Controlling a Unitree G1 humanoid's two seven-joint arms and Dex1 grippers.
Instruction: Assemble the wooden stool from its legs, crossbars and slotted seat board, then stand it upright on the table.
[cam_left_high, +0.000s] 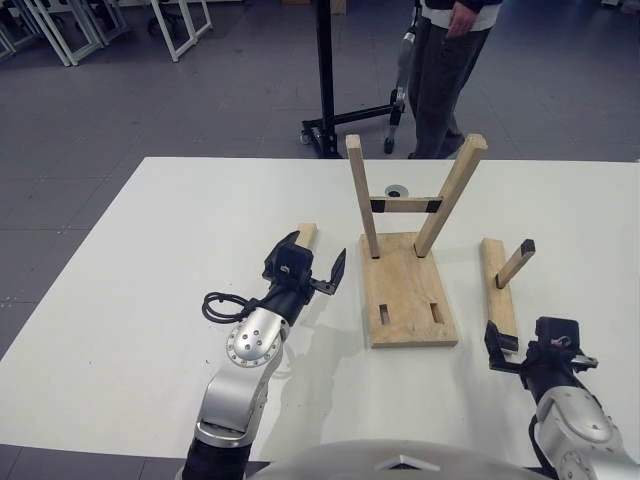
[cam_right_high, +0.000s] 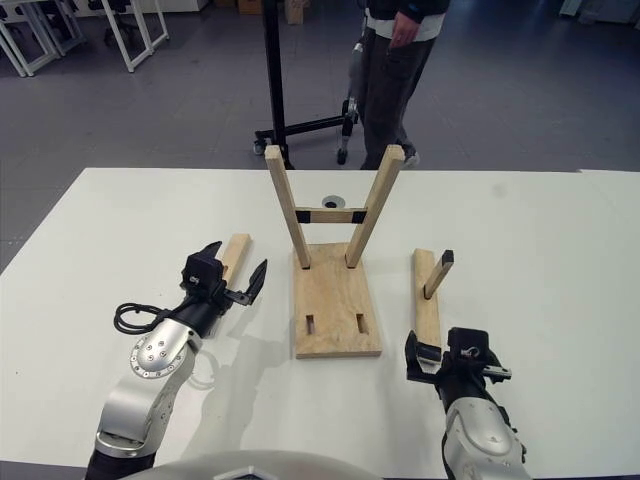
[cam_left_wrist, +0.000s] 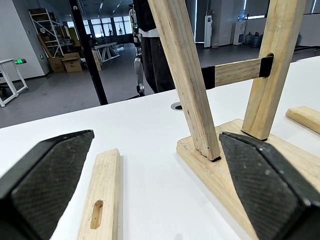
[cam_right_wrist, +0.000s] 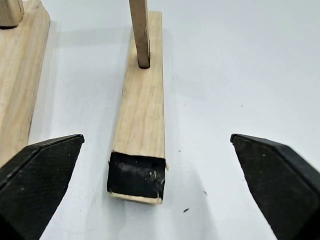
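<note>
Seat board lay flat on table, two legs w/ crossbar seated in far slots, near slots vacant; L gripper by loose leg, R gripper astride leg w/ stub, both open, evidently staged for pick-up.

One seat board. Four legs: two upright legs planted in it, one left leg lying flat, and one right leg lying flat too. Two crossbars: the far crossbar joins the upright pair, the near crossbar (dark-tipped) stands in the right leg. Two slots in the board are open.
</note>
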